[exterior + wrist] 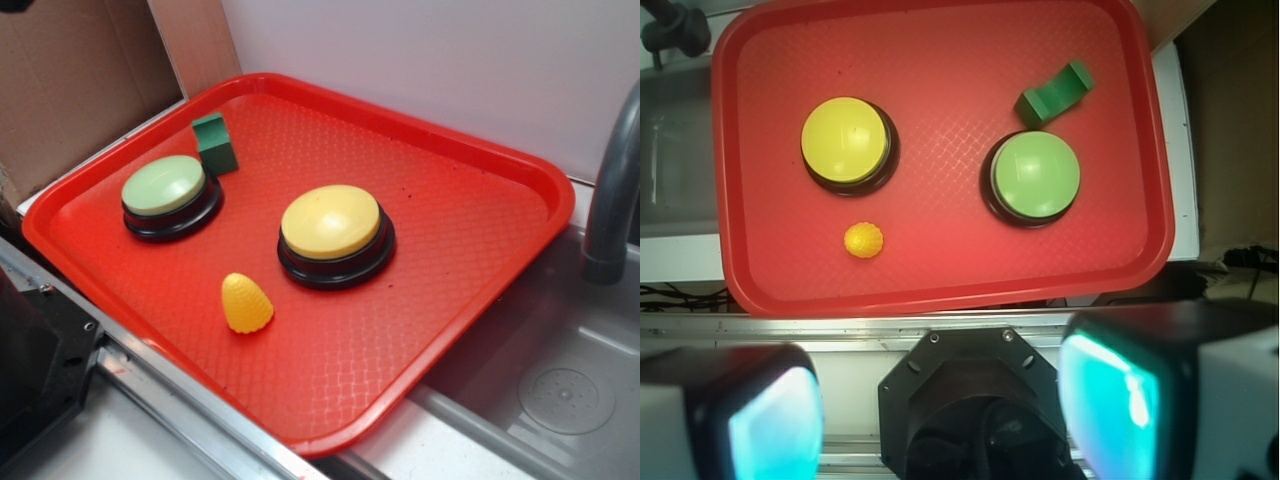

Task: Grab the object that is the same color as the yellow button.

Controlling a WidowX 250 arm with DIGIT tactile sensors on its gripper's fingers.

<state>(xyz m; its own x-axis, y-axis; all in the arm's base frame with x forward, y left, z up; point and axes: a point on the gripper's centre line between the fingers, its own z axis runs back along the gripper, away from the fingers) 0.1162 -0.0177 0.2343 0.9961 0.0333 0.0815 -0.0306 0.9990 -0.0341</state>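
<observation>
You are hovering high, the gripper (940,410) spread wide and empty, so the whole red tray (940,290) shows; the yellow corn piece (863,240) is sitting at the yellow button's (844,139) six o'clock.

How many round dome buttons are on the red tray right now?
2. The yellow button sits near the tray's middle, beside the small yellow piece; the green button sits toward the far corner, next to the green block. None look hidden.
</observation>
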